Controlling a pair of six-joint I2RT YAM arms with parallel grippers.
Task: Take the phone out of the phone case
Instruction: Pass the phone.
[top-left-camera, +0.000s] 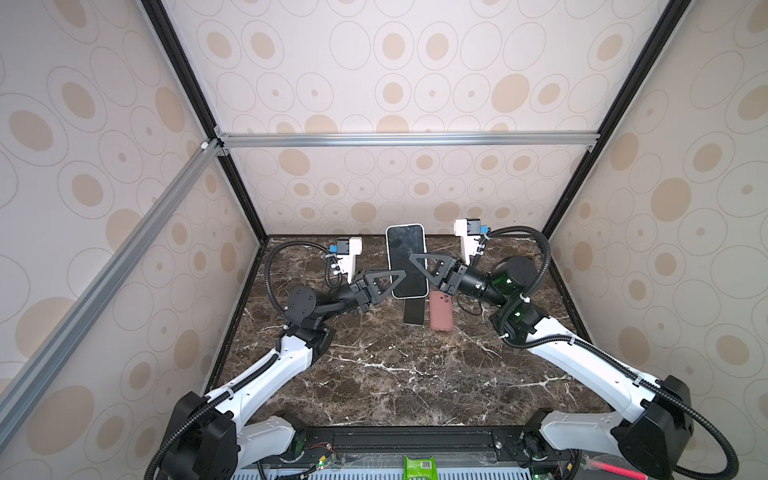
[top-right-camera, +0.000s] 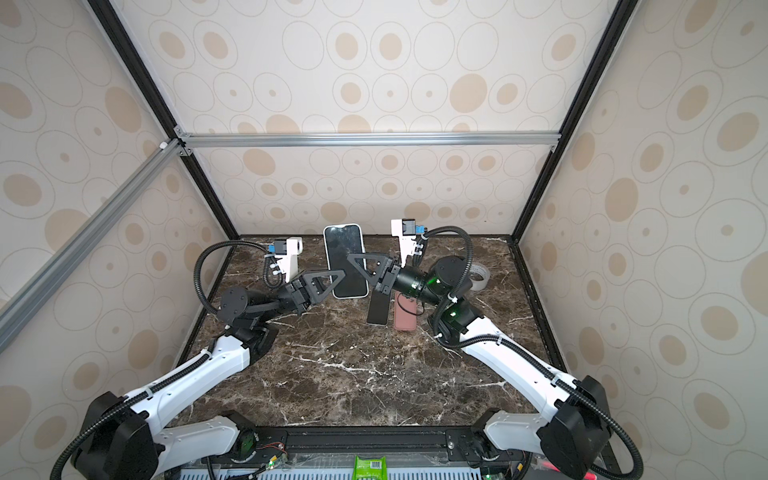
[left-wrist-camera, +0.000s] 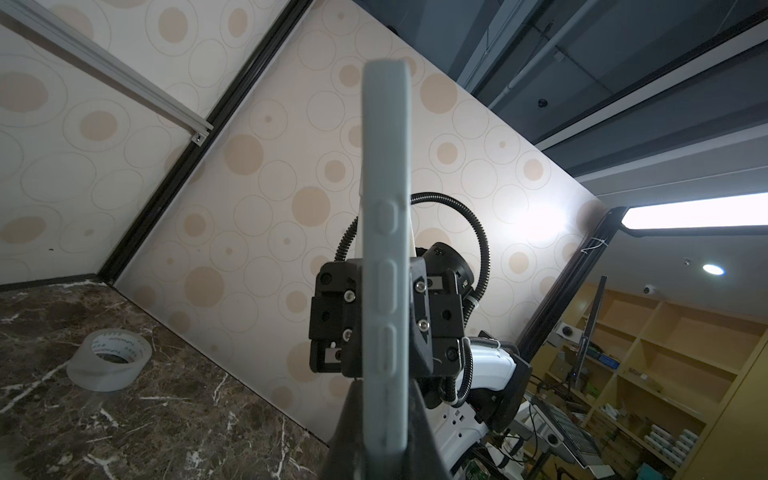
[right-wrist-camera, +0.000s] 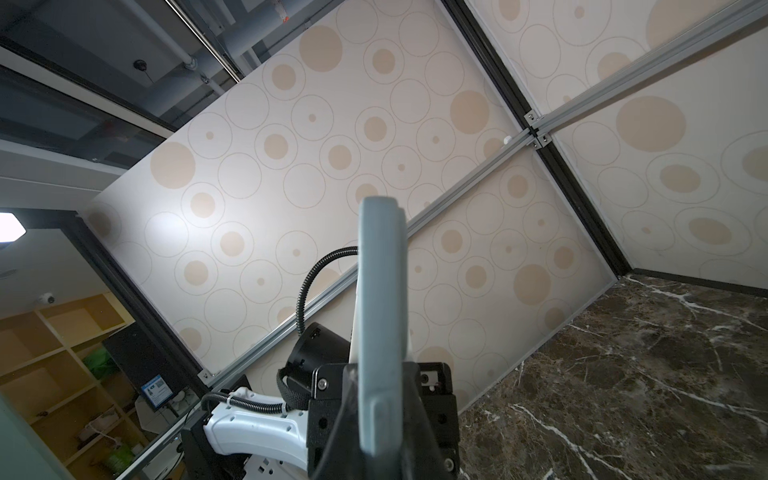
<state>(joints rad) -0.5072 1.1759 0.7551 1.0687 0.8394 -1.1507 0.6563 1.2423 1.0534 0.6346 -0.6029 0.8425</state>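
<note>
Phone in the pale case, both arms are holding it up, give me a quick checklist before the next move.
1. Left gripper shut on the cased phone, on one long edge: ok.
2. Right gripper shut on the opposite long edge: ok.
3. Lift: ok, the cased phone is off the table.
4. Removal: not ok, the pale case wraps the screen all round.
5. Grip placed to peel the case lip: cannot tell.
6. Free room on the table for a drop: ok, the front is bare, though a dark phone and a pink case lie close by.
</note>
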